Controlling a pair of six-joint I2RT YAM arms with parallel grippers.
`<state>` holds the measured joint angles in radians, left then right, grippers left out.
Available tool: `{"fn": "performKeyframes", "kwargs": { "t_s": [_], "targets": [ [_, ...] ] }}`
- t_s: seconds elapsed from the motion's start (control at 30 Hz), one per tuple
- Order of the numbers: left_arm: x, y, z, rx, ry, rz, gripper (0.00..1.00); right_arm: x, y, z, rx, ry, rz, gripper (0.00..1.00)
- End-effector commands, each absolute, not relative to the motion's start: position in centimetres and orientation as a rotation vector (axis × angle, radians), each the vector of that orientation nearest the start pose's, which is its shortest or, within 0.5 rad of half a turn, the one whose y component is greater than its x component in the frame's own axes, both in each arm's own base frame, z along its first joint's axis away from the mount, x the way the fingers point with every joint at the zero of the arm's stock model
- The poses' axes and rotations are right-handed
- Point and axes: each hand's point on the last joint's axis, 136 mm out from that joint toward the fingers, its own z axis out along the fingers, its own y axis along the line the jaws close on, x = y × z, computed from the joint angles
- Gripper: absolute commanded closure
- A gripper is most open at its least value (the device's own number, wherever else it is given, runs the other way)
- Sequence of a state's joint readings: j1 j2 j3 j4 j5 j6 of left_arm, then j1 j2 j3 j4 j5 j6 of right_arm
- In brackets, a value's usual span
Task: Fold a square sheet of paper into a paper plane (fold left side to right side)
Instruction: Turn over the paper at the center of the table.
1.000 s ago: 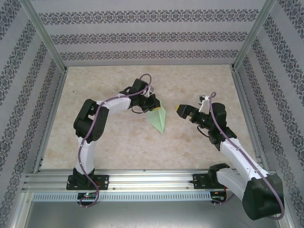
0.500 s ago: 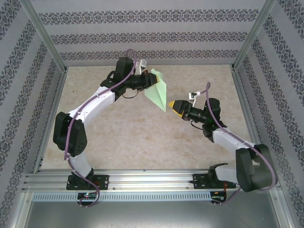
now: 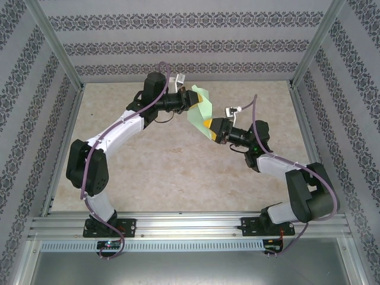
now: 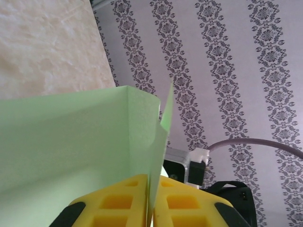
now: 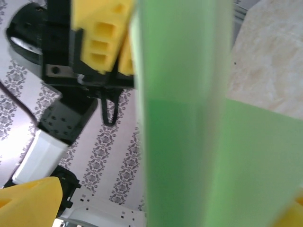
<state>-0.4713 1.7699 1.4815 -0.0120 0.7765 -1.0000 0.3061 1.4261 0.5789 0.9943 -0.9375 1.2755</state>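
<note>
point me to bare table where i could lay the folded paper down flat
Widest bare patch: the table's near middle, between the left arm and right arm. Also bare: both far corners. Crowded: far centre, where the left gripper holds up the sheet of paper and the open right gripper straddles its lower tip.

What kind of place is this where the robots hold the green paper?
Probably a robot test booth, not a home: two robot arms bolted to a metal rail, a table, and patterned walls in a metal frame.
</note>
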Motion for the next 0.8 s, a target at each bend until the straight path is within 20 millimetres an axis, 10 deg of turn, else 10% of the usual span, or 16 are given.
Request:
{"fn": "performKeyframes", "kwargs": {
  "t_s": [0.0,0.77],
  "targets": [
    [39.6,-34.2,31.6,0.106,2.113,-1.729,0.88,30.3,24.5,28.6,-0.164,1.726,1.881,0.02],
    [39.6,-34.4,28.9,0.089,2.168,-1.749,0.85,30.9,25.4,26.2,-0.103,1.889,1.865,0.57]
  ]
}}
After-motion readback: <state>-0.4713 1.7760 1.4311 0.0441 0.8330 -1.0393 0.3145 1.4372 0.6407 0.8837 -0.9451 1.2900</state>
